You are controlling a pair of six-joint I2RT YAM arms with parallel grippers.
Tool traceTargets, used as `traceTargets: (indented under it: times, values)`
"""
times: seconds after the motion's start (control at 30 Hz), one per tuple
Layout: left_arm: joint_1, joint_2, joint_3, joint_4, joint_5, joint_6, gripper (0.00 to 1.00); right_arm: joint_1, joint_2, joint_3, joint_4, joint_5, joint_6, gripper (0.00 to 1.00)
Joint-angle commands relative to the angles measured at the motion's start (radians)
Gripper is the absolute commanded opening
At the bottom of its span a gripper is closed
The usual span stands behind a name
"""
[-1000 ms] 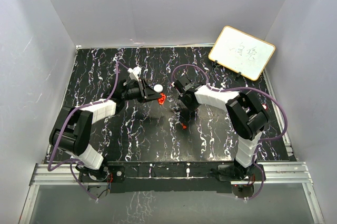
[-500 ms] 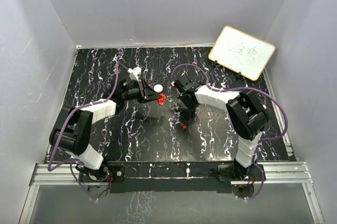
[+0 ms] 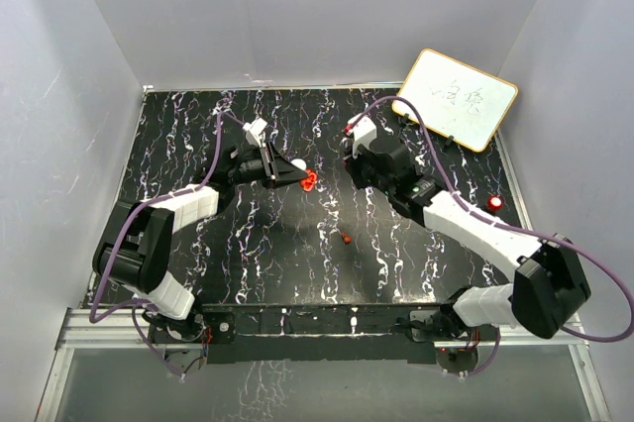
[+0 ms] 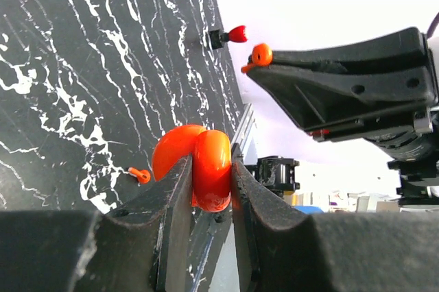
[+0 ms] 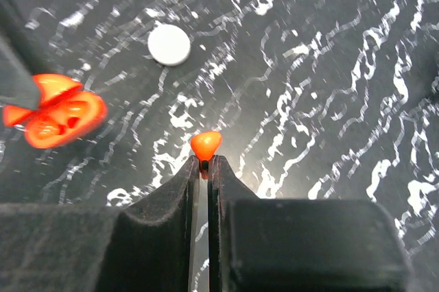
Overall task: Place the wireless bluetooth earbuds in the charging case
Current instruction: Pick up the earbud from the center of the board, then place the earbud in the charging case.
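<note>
My left gripper (image 3: 294, 175) is shut on the open red charging case (image 4: 206, 168), held well above the table left of centre; the case also shows in the right wrist view (image 5: 58, 119). My right gripper (image 5: 206, 162) is shut on a small red earbud (image 5: 206, 144), pinched by its stem at the fingertips. From above, that gripper (image 3: 350, 135) hangs raised, right of the case and a little behind it. The left wrist view shows the held earbud (image 4: 260, 53) at about the height of the case. A second red earbud (image 3: 345, 239) lies on the table nearer the arm bases, also seen in the left wrist view (image 4: 139, 175).
A white round puck (image 5: 169, 44) lies on the black marbled table (image 3: 248, 254) near the case. A small whiteboard (image 3: 456, 98) leans at the back right corner. White walls close in the table on three sides.
My right arm has swung its elbow out to the right, and its gripper has closed on a red earbud and risen from the table. The left gripper still holds the case, shifted slightly.
</note>
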Motion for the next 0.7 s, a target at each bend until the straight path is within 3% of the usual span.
traceTargets:
  times: [0.0, 0.33, 0.67]
  values:
    - [-0.003, -0.001, 0.041, 0.096, 0.05, -0.1, 0.0, 0.003, -0.051, -0.073, 0.281, -0.155, 0.048, 0.0]
    - [-0.003, 0.007, 0.03, 0.164, 0.032, -0.186, 0.0, 0.009, -0.08, -0.223, 0.612, -0.228, 0.101, 0.0]
    - [-0.003, 0.011, 0.012, 0.193, 0.031, -0.199, 0.0, 0.061, -0.066, -0.242, 0.7, -0.233, 0.075, 0.0]
